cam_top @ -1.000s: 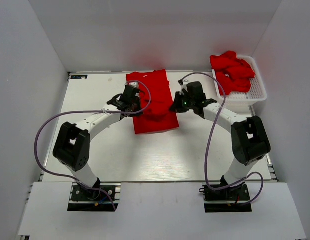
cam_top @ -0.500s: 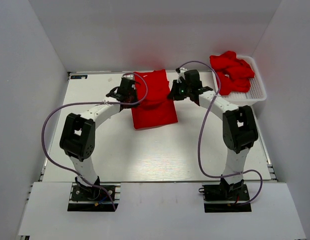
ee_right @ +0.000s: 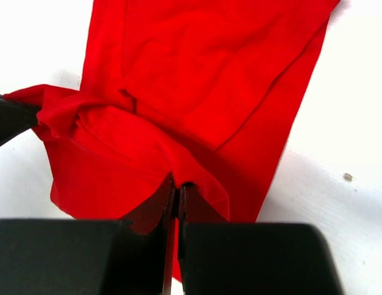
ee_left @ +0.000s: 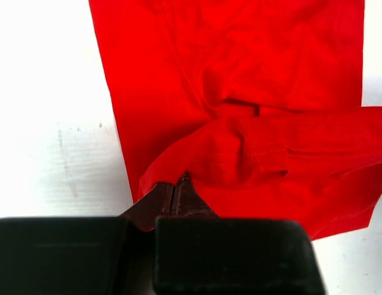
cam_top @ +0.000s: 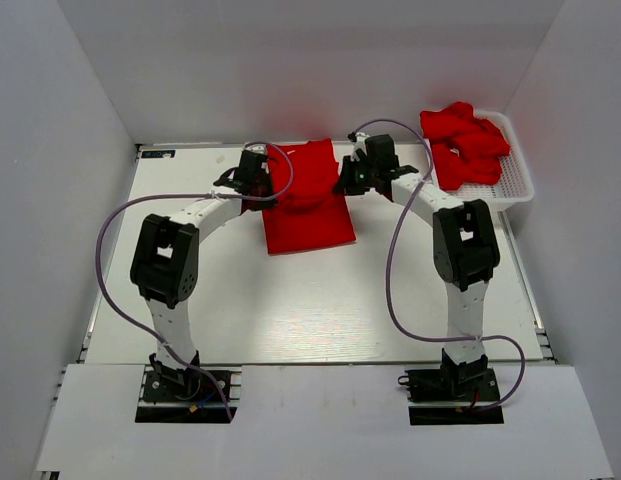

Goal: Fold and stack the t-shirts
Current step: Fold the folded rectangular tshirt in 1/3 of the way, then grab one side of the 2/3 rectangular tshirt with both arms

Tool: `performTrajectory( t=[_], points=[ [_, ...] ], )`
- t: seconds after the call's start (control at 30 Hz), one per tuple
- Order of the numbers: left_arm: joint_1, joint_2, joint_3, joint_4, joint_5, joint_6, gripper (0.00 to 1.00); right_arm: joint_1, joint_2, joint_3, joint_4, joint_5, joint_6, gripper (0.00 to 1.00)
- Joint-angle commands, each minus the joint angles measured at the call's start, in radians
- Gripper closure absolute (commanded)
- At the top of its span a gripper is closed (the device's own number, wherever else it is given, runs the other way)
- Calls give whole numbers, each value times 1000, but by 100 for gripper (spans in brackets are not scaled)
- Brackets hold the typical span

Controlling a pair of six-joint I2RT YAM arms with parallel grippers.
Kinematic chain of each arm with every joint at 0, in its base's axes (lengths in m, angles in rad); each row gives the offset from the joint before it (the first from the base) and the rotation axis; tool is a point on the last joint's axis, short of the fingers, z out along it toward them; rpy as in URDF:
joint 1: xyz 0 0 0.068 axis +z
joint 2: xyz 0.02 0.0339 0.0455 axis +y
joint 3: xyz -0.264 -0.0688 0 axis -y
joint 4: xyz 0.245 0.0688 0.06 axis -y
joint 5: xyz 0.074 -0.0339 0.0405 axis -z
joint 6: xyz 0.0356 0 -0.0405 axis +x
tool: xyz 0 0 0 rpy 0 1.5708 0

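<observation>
A bright red t-shirt [cam_top: 308,205] lies partly folded on the white table [cam_top: 240,300] at the back middle. My left gripper [cam_top: 262,190] is shut on the shirt's left edge; in the left wrist view [ee_left: 176,184] its fingertips pinch a raised fold of the red cloth [ee_left: 240,92]. My right gripper [cam_top: 342,188] is shut on the shirt's right edge; in the right wrist view [ee_right: 177,187] it pinches a lifted fold of the red cloth [ee_right: 203,80]. The cloth between the two grippers is bunched. More red shirts [cam_top: 465,140] lie crumpled in the basket.
A white plastic mesh basket [cam_top: 518,180] stands on the back right corner of the table. White walls close in the left, back and right sides. Purple cables loop from both arms over the table.
Both grippers have moved toward the back of the table, carrying the shirt's side edges with them. The near part of the shirt has slid back a little.
</observation>
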Motion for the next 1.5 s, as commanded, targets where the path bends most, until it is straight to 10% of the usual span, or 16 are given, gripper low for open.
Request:
performTrajectory(
  t=[0.0, 0.1, 0.2, 0.27, 0.3, 0.5, 0.97, 1.47],
  points=[
    [20, 8, 49, 1, 24, 9, 100, -12, 28, 68, 3, -31, -3, 100],
    [30, 46, 81, -8, 33, 9, 92, -15, 67, 96, 4, -17, 24, 99],
    [53, 95, 128, -8, -2, -5, 48, -24, 136, 162, 54, 5, 72, 75],
    [83, 141, 194, 1, -51, -38, 1, -42, 223, 307, 67, -70, 130, 33],
    [97, 157, 226, 1, -51, -39, 0, -51, 245, 344, 76, -90, 142, 10],
    [155, 209, 451, -80, -59, -39, 0, -81, 237, 432, 90, -163, 141, 10],
    [77, -133, -207, 128, 288, 43, 0, -82, -210, -299, 89, -135, 41, 10],
    [1, -108, -327, 76, 217, 43, 0, -84, -136, -430, 104, -253, 62, 10]
  ],
)
